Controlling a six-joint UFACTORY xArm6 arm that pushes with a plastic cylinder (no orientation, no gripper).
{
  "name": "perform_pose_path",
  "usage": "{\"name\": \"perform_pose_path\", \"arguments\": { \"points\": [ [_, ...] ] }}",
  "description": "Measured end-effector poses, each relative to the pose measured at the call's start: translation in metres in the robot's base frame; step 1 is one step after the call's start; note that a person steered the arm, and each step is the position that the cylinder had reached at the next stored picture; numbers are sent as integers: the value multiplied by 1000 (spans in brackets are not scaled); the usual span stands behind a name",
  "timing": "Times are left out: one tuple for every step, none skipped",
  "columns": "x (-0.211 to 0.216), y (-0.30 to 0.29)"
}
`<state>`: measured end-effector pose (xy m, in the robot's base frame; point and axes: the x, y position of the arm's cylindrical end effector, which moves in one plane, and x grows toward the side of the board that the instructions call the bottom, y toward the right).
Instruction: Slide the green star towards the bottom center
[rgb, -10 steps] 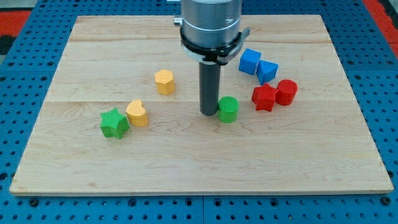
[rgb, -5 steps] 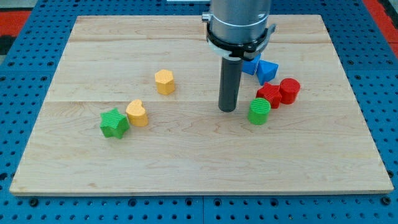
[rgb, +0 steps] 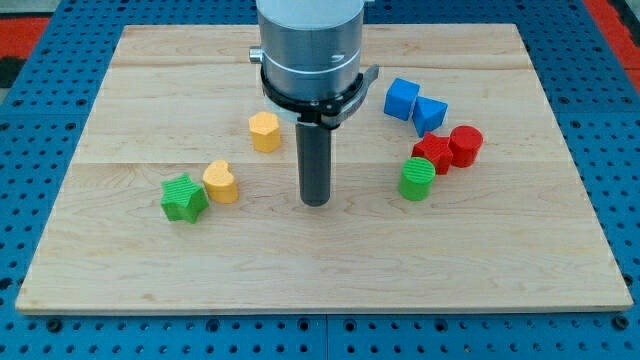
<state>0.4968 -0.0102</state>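
- The green star (rgb: 184, 197) is found on the left part of the wooden board (rgb: 520, 260), touching the yellow heart-shaped block (rgb: 220, 182) on its far-right side; it lies well to the left of my tip (rgb: 316, 202), at about the same depth.
- No gripper is carried; only the dark rod is seen, with my tip set on bare wood near the board's middle, touching no block.
- The bottom centre is judged to lie to the near right of the star; a push from the star's far-left side is therefore called for, so my tip would first have to be brought round behind it; the heart block sits close to that route.
- Further blocks are noted: a yellow hexagonal block (rgb: 264, 131) beyond and a little left of my tip; a green cylinder (rgb: 417, 178), a red star (rgb: 432, 151), a red cylinder (rgb: 465, 145) and two blue blocks (rgb: 402, 98) (rgb: 431, 113) on the right.
- The board is flat and smooth; the near strip is seen free of blocks.
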Motion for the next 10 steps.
{"name": "perform_pose_path", "arguments": {
  "points": [
    [15, -1],
    [23, -3],
    [24, -16],
    [16, -61],
    [-4, -112],
    [-25, -153],
    [-38, -175],
    [-48, -195],
    [-46, -226],
    [-37, -236]
  ]
}}
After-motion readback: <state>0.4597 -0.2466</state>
